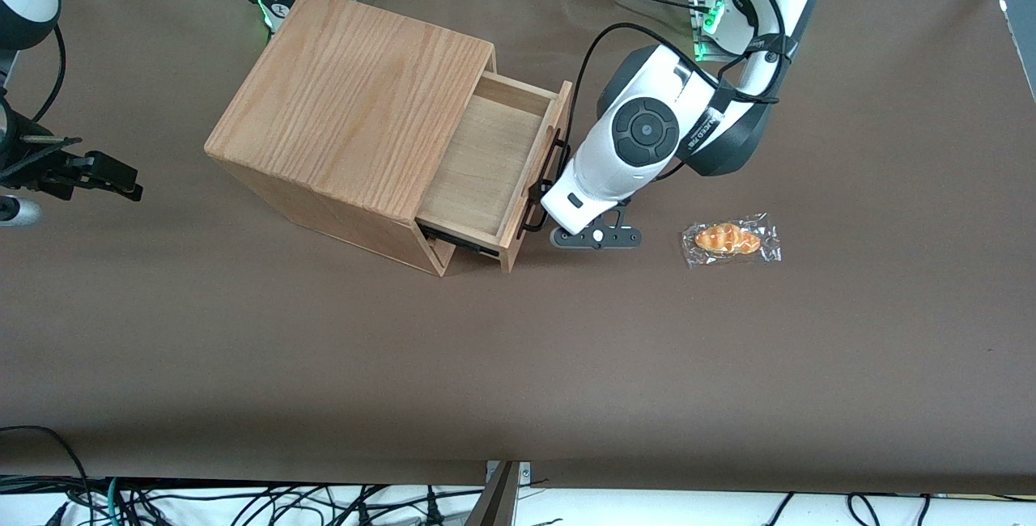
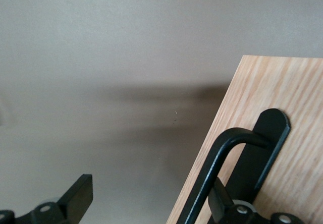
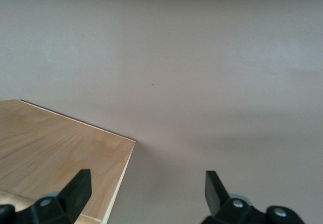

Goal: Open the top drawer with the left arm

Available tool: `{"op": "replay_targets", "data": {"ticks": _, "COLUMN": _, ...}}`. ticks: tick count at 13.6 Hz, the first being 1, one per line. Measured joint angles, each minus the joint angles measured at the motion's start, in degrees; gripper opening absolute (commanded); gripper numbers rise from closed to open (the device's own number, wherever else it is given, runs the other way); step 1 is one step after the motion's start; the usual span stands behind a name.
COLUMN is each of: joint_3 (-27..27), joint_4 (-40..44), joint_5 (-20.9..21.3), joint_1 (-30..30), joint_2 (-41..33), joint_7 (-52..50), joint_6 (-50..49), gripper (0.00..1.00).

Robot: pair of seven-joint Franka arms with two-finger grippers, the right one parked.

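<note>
The top drawer (image 1: 486,166) stands well out of the oak cabinet (image 1: 348,97), its black handle (image 2: 222,168) hooked by one finger of the left arm's gripper (image 1: 541,190), jaws spread. Pulled farther, the drawer could leave its runners or drag the cabinet toward the wrapped bread (image 1: 728,239).

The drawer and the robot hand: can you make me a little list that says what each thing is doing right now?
top drawer: pulled well out of the cabinet, inside looks empty
handle: black bar on the drawer front
gripper: open, at the handle, one finger hooked inside the bar
wrapped bread: lying on the table, toward the working arm's end, apart from the drawer
</note>
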Motion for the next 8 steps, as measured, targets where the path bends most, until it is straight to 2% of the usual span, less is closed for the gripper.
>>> {"op": "replay_targets", "data": {"ticks": 8, "joint_3": 0.25, "joint_4": -0.06, "joint_5": 0.00, "joint_1": 1.37, "joint_2": -0.21, "joint_7": 2.39, "joint_6": -0.25, "gripper": 1.00}}
